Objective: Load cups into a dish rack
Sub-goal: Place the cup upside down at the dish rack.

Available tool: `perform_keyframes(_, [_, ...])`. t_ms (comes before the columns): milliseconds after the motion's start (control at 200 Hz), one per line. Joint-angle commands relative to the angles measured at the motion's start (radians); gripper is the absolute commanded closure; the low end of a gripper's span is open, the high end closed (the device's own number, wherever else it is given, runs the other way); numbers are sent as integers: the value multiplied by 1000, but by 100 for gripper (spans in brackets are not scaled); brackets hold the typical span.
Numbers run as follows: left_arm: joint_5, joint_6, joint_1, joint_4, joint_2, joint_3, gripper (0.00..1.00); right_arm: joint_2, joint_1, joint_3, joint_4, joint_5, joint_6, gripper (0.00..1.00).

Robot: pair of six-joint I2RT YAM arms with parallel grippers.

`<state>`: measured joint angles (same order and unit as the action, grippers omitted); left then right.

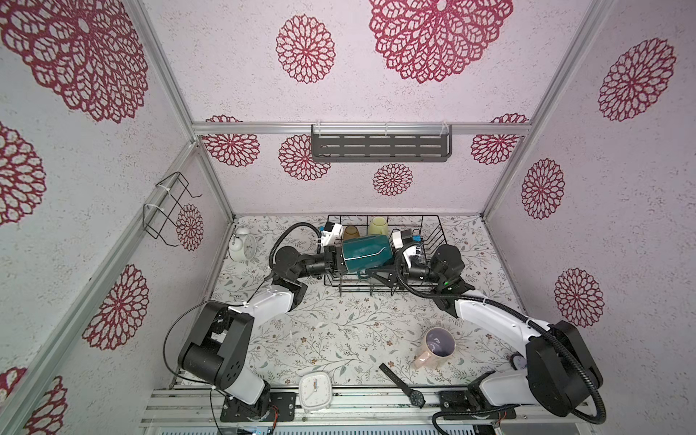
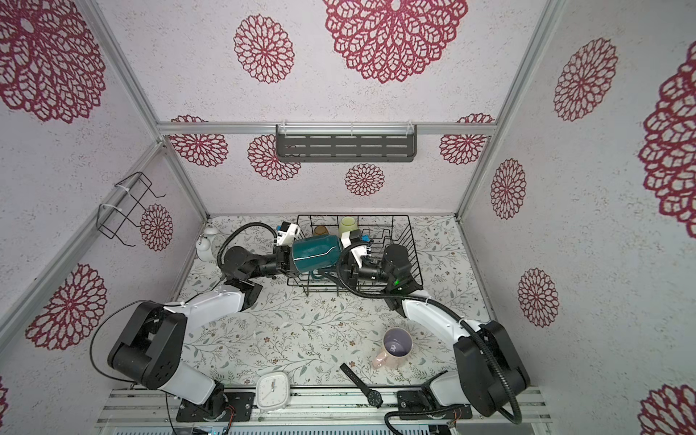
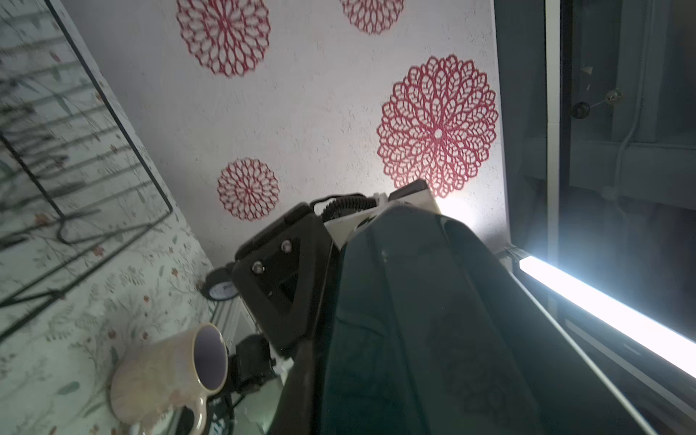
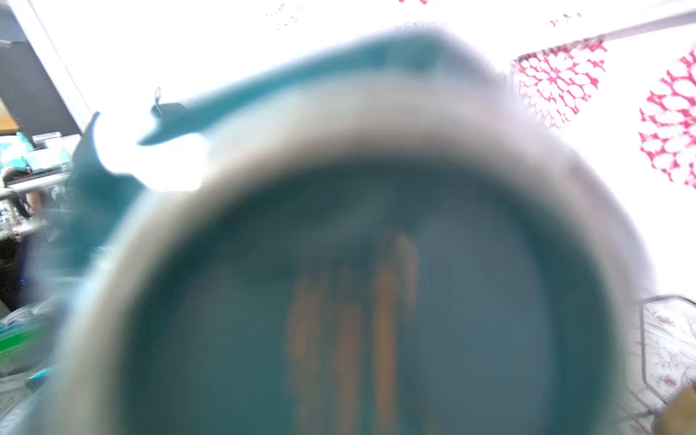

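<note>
Looks mid-placement: left gripper (image 1: pixel 337 260) is clamped on the teal mug (image 1: pixel 367 253), sideways over the dish rack (image 1: pixel 433 226). Right gripper (image 1: pixel 393 269) is at the far end, can't tell its fingers. Next it probably needs lowering in gently.

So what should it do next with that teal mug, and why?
Probably ease the teal mug down into the dish rack. It hangs on its side over the rack, the left gripper shut at its mouth end and the right gripper at its base; the lime-green mug and amber tumbler already sit at the far side.
</note>
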<state>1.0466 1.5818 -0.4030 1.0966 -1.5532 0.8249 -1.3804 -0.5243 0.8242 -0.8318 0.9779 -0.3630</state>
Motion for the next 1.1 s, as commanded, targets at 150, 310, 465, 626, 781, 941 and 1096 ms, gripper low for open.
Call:
perform_keyframes(150, [41,-165,-20,-191,83,16,100,3,-11,72,-24,41,-24,92])
perform_keyframes(310, [21,-189,-7,-239,87,16,95,-8,-11,78,-55,47,-57,100])
perform_keyframes(465, [16,-228,6,-294,98,24,70,-1,-9,73,-41,25,-47,100])
perform_keyframes(626, [-2,-267,21,-330,114,21,51,7,-8,77,30,-10,9,100])
perform_keyframes(781, [-23,-302,49,-390,124,27,29,18,-3,58,33,-68,28,100])
perform_keyframes(941, [-62,-365,99,-486,155,13,24,24,16,53,35,-132,32,100])
perform_keyframes(1096, [-122,-460,179,-646,219,-6,21,29,25,82,193,-242,150,100])
